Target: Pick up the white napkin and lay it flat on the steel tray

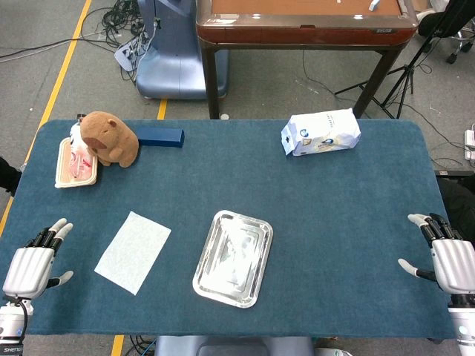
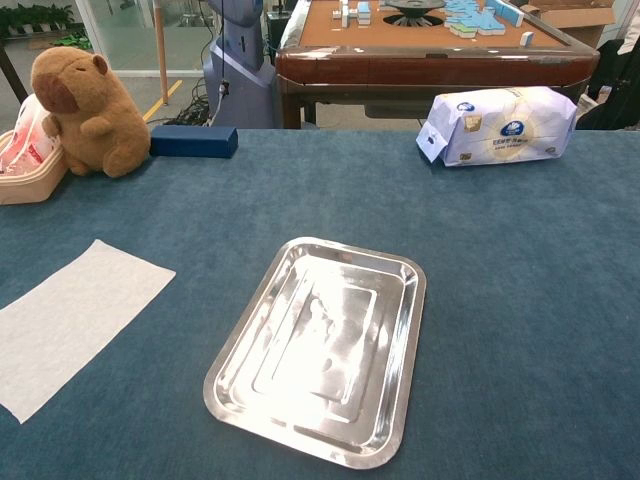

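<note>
Blue cloth table [image 1: 334, 222], workshop floor and a brown-topped table behind it. White napkin [image 1: 133, 251] lies flat and unfolded on the cloth, near the front edge at about eight o'clock from table centre; nothing touches it. Steel tray [image 1: 233, 257] sits just beside it at three o'clock of the napkin, bare, its long side roughly parallel to the napkin's, so the transfer looks short and sideways.

Left hand [image 1: 33, 265] hovers palm down at nine o'clock of the napkin, near but apart, fingers straight and slightly spread, holding nothing. Judged the likelier hand for the pick-up, being closest. Right hand [image 1: 445, 256] hovers near the table's right edge, well apart from the tray, fingers spread, holding nothing. Neither hand shows in the chest view.

Outlying items: plush capybara [image 1: 110, 139] leaning against a small basket [image 1: 74, 167] at ten o'clock, dark blue box [image 1: 159, 136] beside it, tissue pack [image 1: 320, 133] at one o'clock. All stand clear of the napkin-to-tray path.

Task judged not yet begun.
</note>
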Action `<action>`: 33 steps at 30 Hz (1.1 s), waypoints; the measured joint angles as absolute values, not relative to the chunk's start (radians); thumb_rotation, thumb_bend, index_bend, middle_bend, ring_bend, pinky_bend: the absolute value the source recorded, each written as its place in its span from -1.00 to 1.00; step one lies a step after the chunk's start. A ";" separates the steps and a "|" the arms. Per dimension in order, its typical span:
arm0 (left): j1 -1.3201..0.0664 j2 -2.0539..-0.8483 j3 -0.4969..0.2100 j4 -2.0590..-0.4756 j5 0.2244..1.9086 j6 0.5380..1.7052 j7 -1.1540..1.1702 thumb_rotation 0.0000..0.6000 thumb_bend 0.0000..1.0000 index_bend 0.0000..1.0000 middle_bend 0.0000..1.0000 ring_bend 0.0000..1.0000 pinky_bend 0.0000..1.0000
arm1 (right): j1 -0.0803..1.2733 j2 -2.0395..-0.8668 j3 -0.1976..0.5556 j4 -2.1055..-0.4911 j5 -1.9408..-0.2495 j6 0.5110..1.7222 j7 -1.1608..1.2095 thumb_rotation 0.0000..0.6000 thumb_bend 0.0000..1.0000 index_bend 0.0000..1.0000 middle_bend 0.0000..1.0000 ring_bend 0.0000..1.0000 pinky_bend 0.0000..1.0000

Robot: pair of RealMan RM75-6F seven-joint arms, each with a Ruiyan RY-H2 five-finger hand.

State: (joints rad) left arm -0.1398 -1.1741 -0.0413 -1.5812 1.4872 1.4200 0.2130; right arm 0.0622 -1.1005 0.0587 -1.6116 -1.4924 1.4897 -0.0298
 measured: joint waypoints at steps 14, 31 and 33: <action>-0.131 -1.184 -0.035 -1.566 1.518 1.462 0.208 1.00 -0.93 -0.41 -0.70 -0.70 -0.06 | 0.080 -1.107 0.052 -1.605 -1.499 1.451 -0.031 1.00 -1.00 -0.57 -0.47 -0.70 -0.34; -0.217 -1.288 0.033 -1.254 1.789 1.509 0.104 1.00 -0.93 -0.52 -0.42 -0.46 0.03 | 0.060 -1.106 0.057 -1.593 -1.525 1.511 0.015 1.00 -1.00 -0.52 -0.43 -0.66 -0.27; -0.228 -1.294 0.043 -1.231 1.812 1.511 0.080 1.00 -0.93 -0.52 -0.21 -0.31 0.13 | 0.058 -1.107 0.057 -1.593 -1.527 1.516 0.016 1.00 -1.00 -0.52 -0.43 -0.66 -0.27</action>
